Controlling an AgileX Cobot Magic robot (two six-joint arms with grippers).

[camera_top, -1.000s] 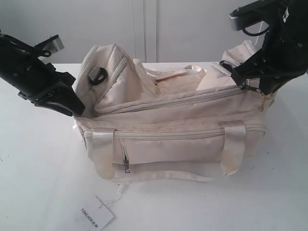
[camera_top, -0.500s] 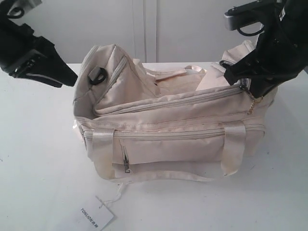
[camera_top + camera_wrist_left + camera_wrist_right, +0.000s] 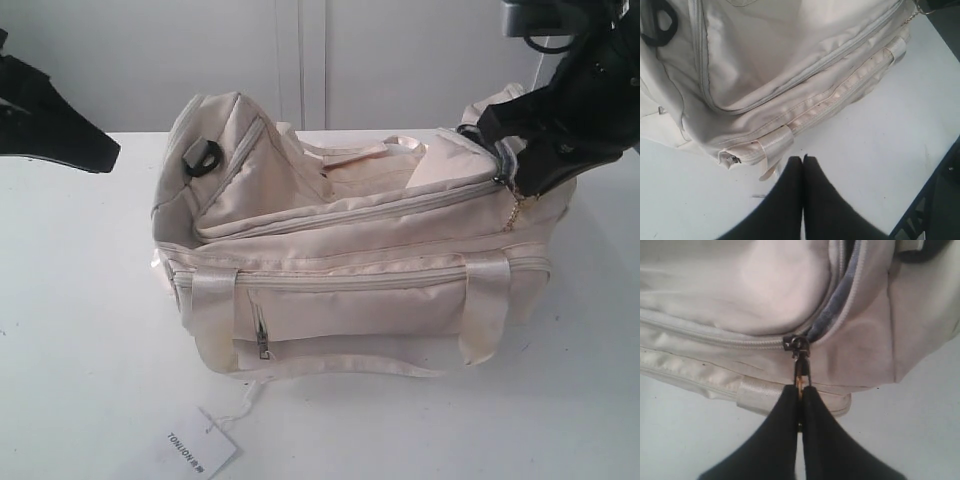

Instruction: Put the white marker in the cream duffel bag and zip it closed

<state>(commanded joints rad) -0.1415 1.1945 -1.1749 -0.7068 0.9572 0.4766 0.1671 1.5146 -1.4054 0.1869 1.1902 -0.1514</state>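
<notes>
**Backed off: left hand clear of the cream duffel bag, right hand still on the gold zipper pull**

Since a second ago the left hand has gone from pressing the bag's left end to well apart from it, up by the left edge of the exterior view. Its fingers are pressed together with nothing between them. Left wrist view has it over bare tabletop, just off one bottom corner of the bag.

Right hand has barely shifted: same spot at the bag's right end, tips pinching the pull. Slider sits close to that end of the top zipper. Teeth are meshed on one side of the slider. The short stretch on the other side still gapes, with grey-blue tape showing. In the exterior view a thin gold chain hangs just under the hand.

Bag hasn't moved: upright on the tabletop, long side to the camera. Satin straps run down the front and there's a black strap ring on the left end.

Paper tag lies flat on the tabletop in front of the bag, with a string running back to it.

No sight of the white marker in any view; can't tell where it is.
</notes>
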